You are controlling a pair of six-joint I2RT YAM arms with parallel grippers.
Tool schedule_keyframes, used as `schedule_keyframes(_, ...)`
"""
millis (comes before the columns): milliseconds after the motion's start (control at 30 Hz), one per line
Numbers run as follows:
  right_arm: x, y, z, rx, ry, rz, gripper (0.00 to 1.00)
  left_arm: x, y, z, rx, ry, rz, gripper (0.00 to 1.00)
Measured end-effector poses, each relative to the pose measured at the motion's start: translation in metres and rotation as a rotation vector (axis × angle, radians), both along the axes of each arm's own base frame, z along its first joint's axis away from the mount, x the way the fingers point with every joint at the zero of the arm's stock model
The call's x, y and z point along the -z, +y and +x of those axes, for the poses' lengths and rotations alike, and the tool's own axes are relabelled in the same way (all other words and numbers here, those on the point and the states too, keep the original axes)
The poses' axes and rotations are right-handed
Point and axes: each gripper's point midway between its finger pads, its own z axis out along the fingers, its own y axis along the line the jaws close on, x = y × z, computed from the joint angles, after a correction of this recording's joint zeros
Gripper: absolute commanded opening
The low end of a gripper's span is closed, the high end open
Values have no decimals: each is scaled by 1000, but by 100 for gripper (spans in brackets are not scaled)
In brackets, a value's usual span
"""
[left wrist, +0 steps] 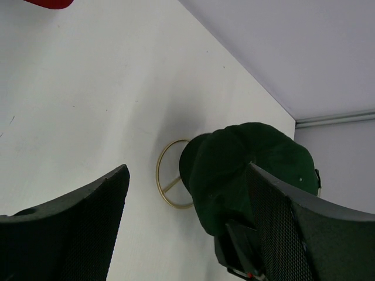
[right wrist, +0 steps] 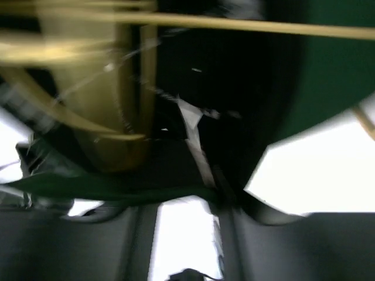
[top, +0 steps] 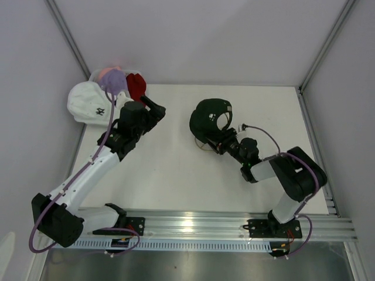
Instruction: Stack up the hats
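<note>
Dark green cap (top: 208,119) mid-table, white cap (top: 88,102) far-left

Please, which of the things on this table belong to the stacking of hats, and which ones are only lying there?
Belong to the job:
- dark green fabric baseball cap
- white fabric baseball cap with a dark logo
- lavender fabric cap
- red fabric cap
- gold wire stand with a ring base, under the green cap

Only lying there:
- nothing
</note>
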Motion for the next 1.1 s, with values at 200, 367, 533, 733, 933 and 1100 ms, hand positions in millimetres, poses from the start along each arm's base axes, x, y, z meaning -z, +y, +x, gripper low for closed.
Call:
schedule_keyframes(200, -69, -8, -9, 15, -172, -125, 85, 1, 2, 0, -2, -5, 32, 84)
schedule_keyframes(367, -88, -25, -19, 54, -206, -252, 94, -2, 0, 1, 24, -17, 63, 84)
schedule_keyframes(533, -58, -40, -32, 42, -101, -426, 100, -18, -15, 8, 77, -57, 99, 84)
schedule_keyframes(733, -52, -69, -44, 71, 6, -592, 98, -24, -28, 7, 131, -79, 124, 84)
schedule_keyframes(933, -98, -129, -29, 231, 50, -644, 92, -24, -29, 6, 141, -81, 137, 84)
schedule_keyframes(1100, -136, -133, -4, 234, 12, -710, 86, -23, -31, 6, 145, -81, 138, 84)
